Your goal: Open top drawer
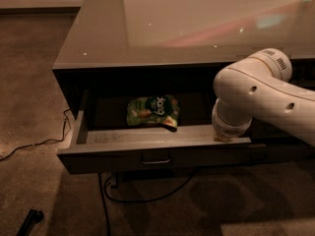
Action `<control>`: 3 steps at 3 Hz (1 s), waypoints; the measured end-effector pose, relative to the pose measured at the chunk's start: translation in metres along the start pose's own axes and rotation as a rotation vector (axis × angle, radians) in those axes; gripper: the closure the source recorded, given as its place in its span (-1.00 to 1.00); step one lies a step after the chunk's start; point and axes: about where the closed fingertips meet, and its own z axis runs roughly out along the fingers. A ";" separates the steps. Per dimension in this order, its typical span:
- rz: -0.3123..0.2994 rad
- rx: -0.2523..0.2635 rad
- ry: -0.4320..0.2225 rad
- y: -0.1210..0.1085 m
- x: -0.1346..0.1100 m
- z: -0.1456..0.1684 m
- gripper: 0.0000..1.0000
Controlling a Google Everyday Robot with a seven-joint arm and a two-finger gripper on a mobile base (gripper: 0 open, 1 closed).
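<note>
- Top drawer (123,157) is open, pulled out of the cabinet's left half just under the tabletop. Its front stands well forward of the cabinet face.
- Drawer front is dark and flat, with a small metal loop handle (155,160) at its middle.
- The inner side of the front wall reads lighter grey. The back of the drawer is in deep shadow.
- A green snack bag (153,110) lies flat inside, about mid-width. Its lower edge is close to the inner front wall.
- Gripper (223,137) is at the drawer's right end, pointing down at the top edge of the front wall. It is at or just above that edge; contact is not clear.
- Whether the gripper is open or closed, I cannot tell: it is mostly hidden under the wrist.
- The gripper is well apart from the handle and off to the right of the bag.
- White arm (261,97) comes in from the right edge, bends at a rounded joint and drops to the drawer. It covers the drawer's right inside corner.
- Tabletop (197,28) is glossy grey-beige with soft reflections and a few bright specks.
- A cable (34,144) runs across the carpet (29,73) on the left toward the cabinet's left side.
- Another cable (147,198) loops on the floor under the drawer.
- A small dark object (30,220) lies on the carpet at lower left, well apart from the cabinet.
</note>
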 end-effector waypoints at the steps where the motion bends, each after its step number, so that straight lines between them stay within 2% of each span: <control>1: -0.010 0.058 -0.089 -0.016 -0.010 0.002 1.00; 2: -0.014 0.082 -0.208 -0.034 -0.024 0.015 1.00; 3: -0.034 0.067 -0.293 -0.049 -0.043 0.034 1.00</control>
